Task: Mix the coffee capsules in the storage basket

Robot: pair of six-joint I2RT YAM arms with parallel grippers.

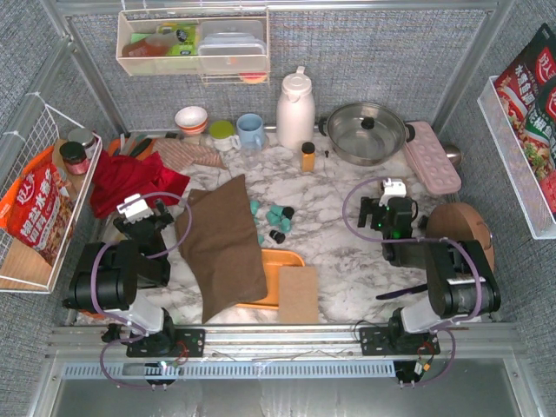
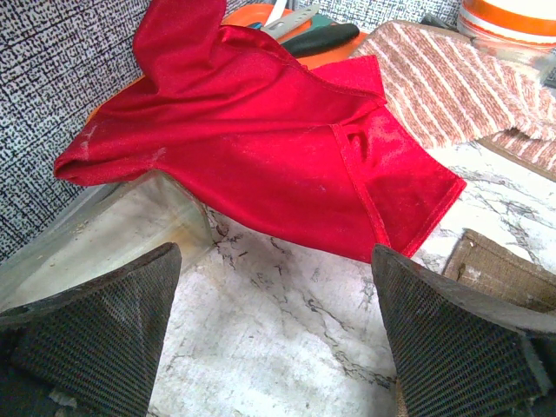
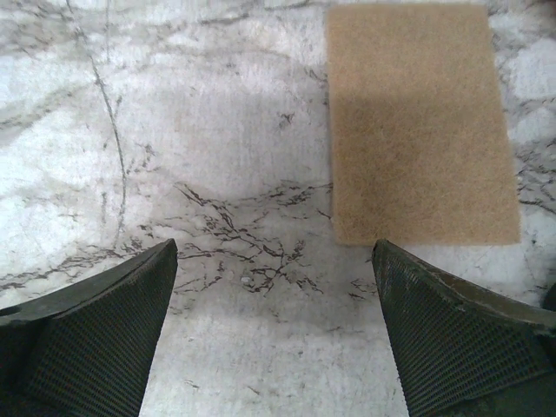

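Capsules (image 1: 274, 214) sit in a small cluster at the centre of the top view. Several are teal and at least one is black, and they lie on the marble table (image 1: 343, 256) just right of a brown cloth (image 1: 224, 245). They lie just above the upper edge of the storage basket (image 1: 280, 261), not inside it. Only a strip of the orange basket shows. The brown cloth drapes over its left part and a tan pad (image 1: 298, 294) covers its lower right corner, so what it holds cannot be seen.

The left gripper (image 2: 274, 261) is in the left part of the top view, well to the left of the capsules with the brown cloth between them. In the left wrist view its jaws are spread wide with nothing between them. Beyond them are bare marble and a crumpled red cloth (image 2: 261, 130). A striped towel (image 2: 452, 78) lies at the upper right of that frame, and a corner of the brown cloth shows at the right edge.

The right gripper (image 3: 274, 256) is right of centre in the top view, apart from the capsules and basket, which are to its left. Its jaws also stand wide apart and hold nothing. The right wrist view shows marble between them and a tan square in the upper right of the frame. Neither wrist view shows any capsule or any orange of the basket.
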